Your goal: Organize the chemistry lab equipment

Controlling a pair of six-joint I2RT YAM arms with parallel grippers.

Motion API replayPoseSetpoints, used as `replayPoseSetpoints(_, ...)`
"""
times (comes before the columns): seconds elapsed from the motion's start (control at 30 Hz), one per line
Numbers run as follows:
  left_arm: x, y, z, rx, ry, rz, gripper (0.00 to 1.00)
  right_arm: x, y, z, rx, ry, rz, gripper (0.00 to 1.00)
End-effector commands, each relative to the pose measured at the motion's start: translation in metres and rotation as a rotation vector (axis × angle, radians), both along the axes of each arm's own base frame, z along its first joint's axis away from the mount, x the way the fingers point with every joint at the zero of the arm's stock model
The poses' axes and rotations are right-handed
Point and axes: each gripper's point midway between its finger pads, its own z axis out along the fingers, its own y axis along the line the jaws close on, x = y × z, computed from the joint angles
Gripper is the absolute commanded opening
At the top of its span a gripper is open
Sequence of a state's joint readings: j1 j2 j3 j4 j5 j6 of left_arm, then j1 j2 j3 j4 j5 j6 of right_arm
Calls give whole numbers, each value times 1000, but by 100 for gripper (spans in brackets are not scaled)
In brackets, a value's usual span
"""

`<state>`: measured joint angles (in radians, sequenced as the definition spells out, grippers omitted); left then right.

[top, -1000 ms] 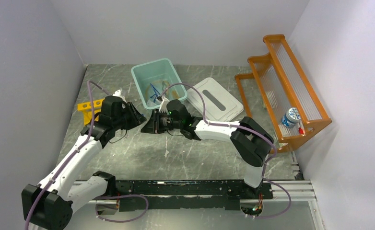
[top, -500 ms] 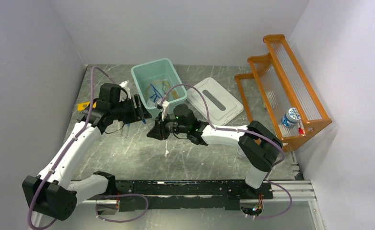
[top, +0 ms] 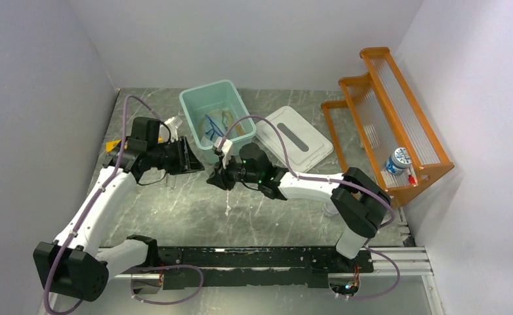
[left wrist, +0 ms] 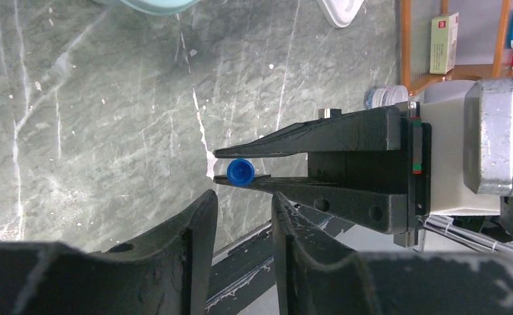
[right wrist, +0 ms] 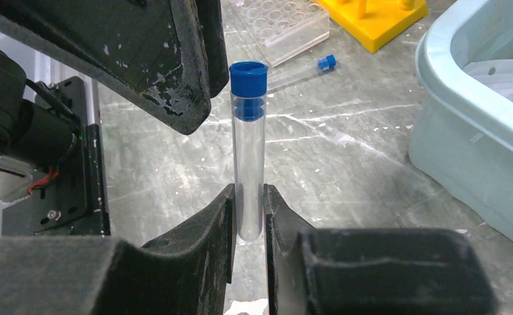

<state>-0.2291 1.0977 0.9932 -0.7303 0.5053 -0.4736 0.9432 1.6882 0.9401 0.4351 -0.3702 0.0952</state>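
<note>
My right gripper (right wrist: 248, 190) is shut on the lower end of a clear test tube (right wrist: 248, 151) with a blue cap (right wrist: 248, 75), holding it above the table. In the top view the right gripper (top: 217, 178) is mid-table, just in front of the teal bin (top: 195, 98). My left gripper (left wrist: 243, 197) is open and empty; its tips are just short of the blue cap (left wrist: 240, 172) and face it. It sits left of the right gripper in the top view (top: 191, 157). A yellow tube rack (right wrist: 372, 23) stands beyond.
A second capped test tube (right wrist: 303, 71) lies on the table by a clear well rack (right wrist: 287, 23). The teal bin holds blue tubing (top: 209, 125). A white lid (top: 294, 136) lies to its right. The orange shelf (top: 388, 111) stands at the far right.
My left gripper has turned slightly and still faces the right gripper. The right gripper has shifted slightly right and nearer with the tube.
</note>
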Motion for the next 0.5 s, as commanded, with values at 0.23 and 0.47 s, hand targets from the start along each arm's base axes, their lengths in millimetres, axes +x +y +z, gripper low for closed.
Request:
replayPoseSetpoints(0.23, 4, -2, -8, -18, 17, -37, 41, -8, -3, 9, -17, -106, 78, 23)
replayPoseSetpoints(0.47, 9, -3, -10, -16, 21, -42, 27, -9, -3, 6, -35, -117, 98, 23)
